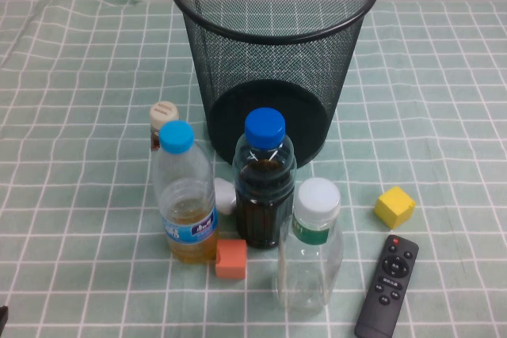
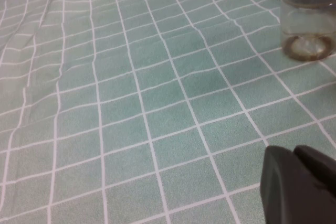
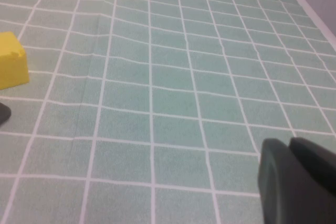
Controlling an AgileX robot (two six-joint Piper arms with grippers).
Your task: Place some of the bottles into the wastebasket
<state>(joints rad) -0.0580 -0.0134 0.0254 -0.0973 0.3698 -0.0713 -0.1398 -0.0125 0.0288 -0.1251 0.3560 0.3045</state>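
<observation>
The black wire-mesh wastebasket (image 1: 273, 53) stands upright at the back middle of the table. The small brownish bottle with a beige cap (image 1: 162, 119) stands to its front left, mostly hidden behind another bottle. The clear bottle with a white cap and green neck label (image 1: 311, 247) stands at the front middle. My left gripper (image 2: 294, 153) is shut and empty, low over bare cloth at the front left. My right gripper (image 3: 290, 141) is shut and empty over bare cloth at the right. Only the tip of my left gripper shows in the high view, at the bottom left edge.
A light-blue-capped bottle of yellowish liquid (image 1: 184, 195) and a dark blue-capped bottle (image 1: 264, 184) stand upright in front of the basket. An orange cube (image 1: 230, 259), a yellow cube (image 1: 394, 206) and a black remote (image 1: 387, 285) lie on the green checked cloth (image 1: 71, 156).
</observation>
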